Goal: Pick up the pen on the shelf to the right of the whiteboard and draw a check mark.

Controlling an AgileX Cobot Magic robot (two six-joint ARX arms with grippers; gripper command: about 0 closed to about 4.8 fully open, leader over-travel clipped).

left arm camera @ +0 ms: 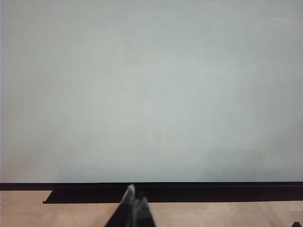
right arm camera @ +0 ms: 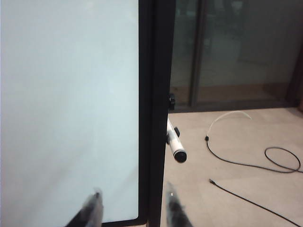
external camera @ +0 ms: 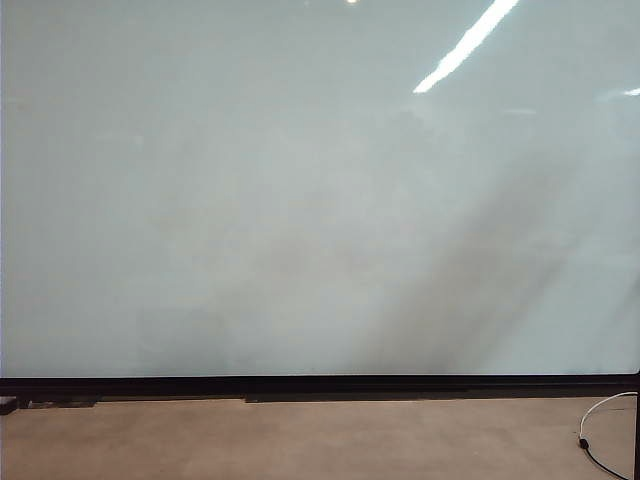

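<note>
The right gripper (right arm camera: 134,204) is sitting nearest the lens in the right wrist view, its two blurred fingertips (right arm camera: 93,208) showing at the lower edge with a clear gap between them; the jaws are standing partly apart and are holding nothing. The black frame edge of the whiteboard (right arm camera: 66,104) is running up between the two fingertips, with the pale board filling the left half of that picture. Just beyond the frame, right of centre, the pen (right arm camera: 175,142) is sticking out from the board's right edge, its white barrel ending in a dark round end that is facing the camera; it is lying apart from the gripper and untouched. On the tan floor (right arm camera: 236,189) to the right, a black cable (right arm camera: 265,161) is curling, with a white cable (right arm camera: 232,116) arching above it.

In the left wrist view, the left gripper (left arm camera: 133,203) is showing at the bottom centre, its fingertips pressed together and gripping nothing, pointing toward the board's lower black frame.

In the exterior view the whiteboard is filling almost the whole picture, glossy and unmarked, with a bright light reflection (external camera: 465,45) at the upper right. No check mark is drawn on it. Neither arm is appearing in this view.
</note>
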